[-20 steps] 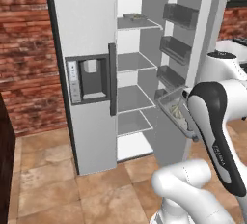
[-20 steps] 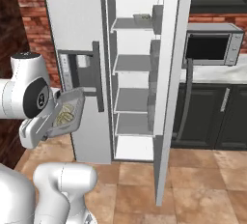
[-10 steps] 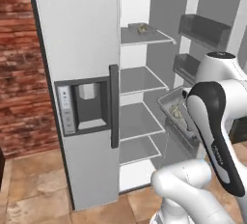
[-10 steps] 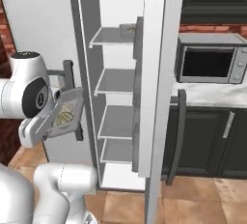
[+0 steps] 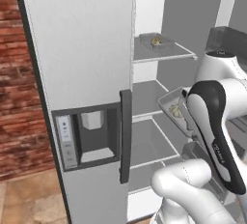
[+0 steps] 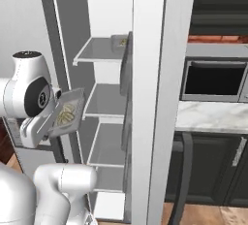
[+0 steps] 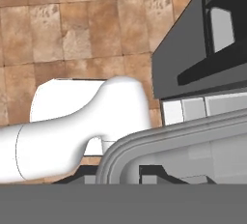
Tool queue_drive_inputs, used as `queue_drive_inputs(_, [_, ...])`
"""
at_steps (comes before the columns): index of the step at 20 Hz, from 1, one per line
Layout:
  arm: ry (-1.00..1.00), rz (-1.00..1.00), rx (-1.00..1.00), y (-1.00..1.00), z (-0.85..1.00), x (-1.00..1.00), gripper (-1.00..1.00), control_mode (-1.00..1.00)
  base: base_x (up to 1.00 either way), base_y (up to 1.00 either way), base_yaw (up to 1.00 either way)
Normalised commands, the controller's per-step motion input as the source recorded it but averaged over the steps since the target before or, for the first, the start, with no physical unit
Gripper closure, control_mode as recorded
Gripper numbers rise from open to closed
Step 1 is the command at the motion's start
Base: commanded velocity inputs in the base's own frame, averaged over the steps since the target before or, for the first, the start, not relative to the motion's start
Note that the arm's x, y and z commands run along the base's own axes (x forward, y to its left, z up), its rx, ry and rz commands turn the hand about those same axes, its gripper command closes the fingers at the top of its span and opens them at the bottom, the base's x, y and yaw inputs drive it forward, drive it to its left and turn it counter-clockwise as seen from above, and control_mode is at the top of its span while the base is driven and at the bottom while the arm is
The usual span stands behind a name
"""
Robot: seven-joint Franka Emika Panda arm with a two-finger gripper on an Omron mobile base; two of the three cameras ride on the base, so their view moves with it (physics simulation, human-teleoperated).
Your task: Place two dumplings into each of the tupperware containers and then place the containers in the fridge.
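writing: i can read none; the dispenser panel [image 5: 89, 133] at lower left of the left base view has small buttons, too small to make out.
gripper: in the hand view i see its dark tips [image 7: 154, 174] at the bottom edge, closed on the rounded rim of a container [image 7: 173, 146].
held container: tilted, at right centre of the left base view [image 5: 174, 112] and left centre of the right base view [image 6: 68, 113], just in front of the fridge opening; i see pale dumplings [image 6: 67, 114] inside it.
second container: on the upper shelf [image 5: 166, 51], upper centre of the left base view [image 5: 157, 41], with a dumpling [image 5: 155, 41] in it; in the right base view it sits partly behind the door edge [image 6: 120, 42].
fridge: right door [image 6: 152, 98] swung open, its white edge running down the centre of the right base view; left door [image 5: 82, 73] closed, dark handle [image 5: 125, 133] at centre.
edges: held container is near the middle shelf [image 5: 157, 97] front edge, not touching that i can see.
open room: middle and lower shelves look bare; the gap between the two doors is wide enough to show the shelves plainly in the right base view.
right side: microwave [image 6: 215, 81] above a marble counter [image 6: 208, 117], dark cabinets [image 6: 213, 170] below.
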Motion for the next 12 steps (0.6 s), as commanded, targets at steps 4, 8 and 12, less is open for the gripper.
queue_drive_inputs(4, [0.00, 0.00, 0.00, 0.00, 0.00, 0.00, 1.00, 1.00, 0.19, -0.09, 0.00])
queue_drive_inputs(8, [0.00, 0.00, 0.00, 0.00, 0.00, 0.00, 1.00, 1.00, 0.12, -0.24, 0.00])
queue_drive_inputs(12, [0.00, 0.00, 0.00, 0.00, 0.00, 0.00, 1.00, 1.00, 0.46, -0.13, 0.00])
